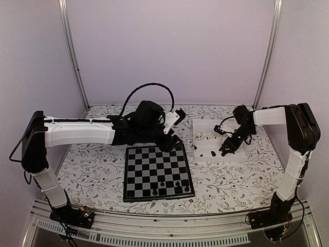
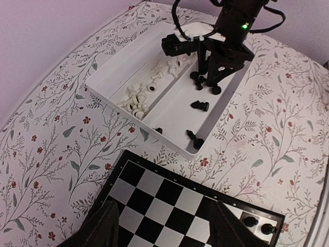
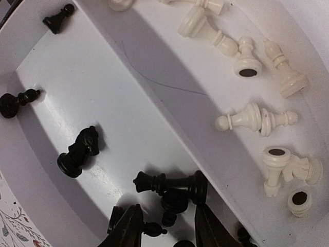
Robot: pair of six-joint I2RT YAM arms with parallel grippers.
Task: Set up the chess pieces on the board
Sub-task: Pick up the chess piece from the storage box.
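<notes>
- Right gripper sits low in the tray, its fingers partly apart and straddling a heap of black pieces. Whether either finger touches one, I cannot tell.
- Loose in the same compartment, a knight lies on its side at 9 o'clock of the fingers. Two more black ones lie beyond it, both at about 9 o'clock.
- White pieces lie toppled in the neighbouring compartment, from about 10 to 12 o'clock.
- Left gripper is spread wide and holds nothing, hovering over the board's far edge near its 1 o'clock corner.
- Board lies flat at table centre, with the tray just off its 2 o'clock corner. A few black pieces stand near its 5 o'clock corner.
</notes>
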